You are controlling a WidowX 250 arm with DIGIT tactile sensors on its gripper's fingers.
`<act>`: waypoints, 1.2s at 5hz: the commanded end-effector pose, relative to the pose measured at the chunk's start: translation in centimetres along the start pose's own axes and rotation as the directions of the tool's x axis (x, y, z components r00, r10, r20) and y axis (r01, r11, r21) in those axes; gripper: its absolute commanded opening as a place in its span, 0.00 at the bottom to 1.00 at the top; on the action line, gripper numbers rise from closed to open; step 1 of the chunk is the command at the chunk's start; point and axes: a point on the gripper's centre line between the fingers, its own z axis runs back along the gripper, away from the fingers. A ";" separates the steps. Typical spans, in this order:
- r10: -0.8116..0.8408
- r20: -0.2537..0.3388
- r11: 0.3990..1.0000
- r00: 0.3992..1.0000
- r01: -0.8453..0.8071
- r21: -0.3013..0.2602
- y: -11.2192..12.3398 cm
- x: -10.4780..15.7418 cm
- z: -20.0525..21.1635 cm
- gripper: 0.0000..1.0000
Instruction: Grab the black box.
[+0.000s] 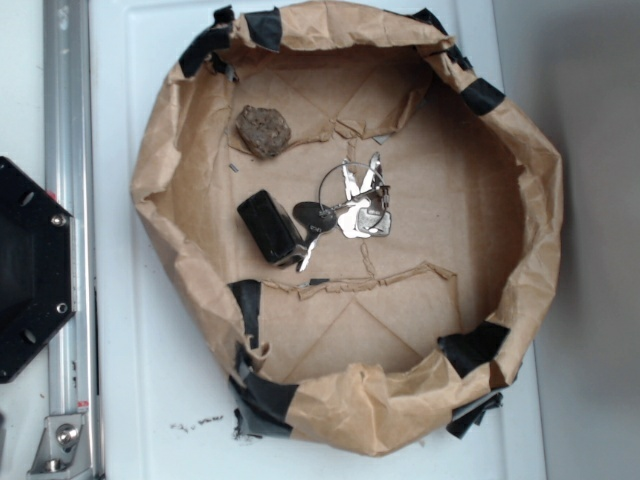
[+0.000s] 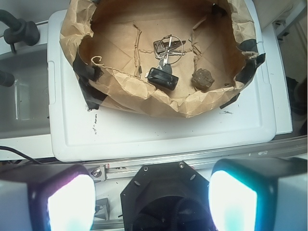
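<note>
Glowing end effector (image 2: pixel 148 199) pads spread wide, apparently empty, glossy rounded black box (image 1: pixel 269 227) on crinkled brown paper (image 1: pixel 460 210), touching keys (image 1: pixel 358 207), rough rock (image 1: pixel 264 131) apart.

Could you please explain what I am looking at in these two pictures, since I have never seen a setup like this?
This is a small robot arm meant to grab a box. The exterior view looks straight down from above; the arm is not in that picture. The wrist view comes from a camera on the arm itself: the two glowing pads at the bottom are its gripper fingers, spread apart and holding nothing.

On a white board sits a brown paper basin patched with black tape. Inside lie a brown rock, a bunch of keys with a dark fob, and the black box, which lies right against the fob. The gripper is well away from the basin.
</note>
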 end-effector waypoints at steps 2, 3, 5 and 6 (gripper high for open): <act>0.107 0.002 0.994 0.994 -0.107 0.006 0.4 5.0 -0.6 1.00; 0.143 -0.008 0.990 0.990 -0.143 0.009 1.0 8.0 -1.7 1.00; -0.159 -0.036 0.986 0.987 0.160 0.039 1.2 10.3 -5.0 1.00; -0.340 -0.038 0.937 0.939 0.342 0.069 2.7 11.6 -7.1 1.00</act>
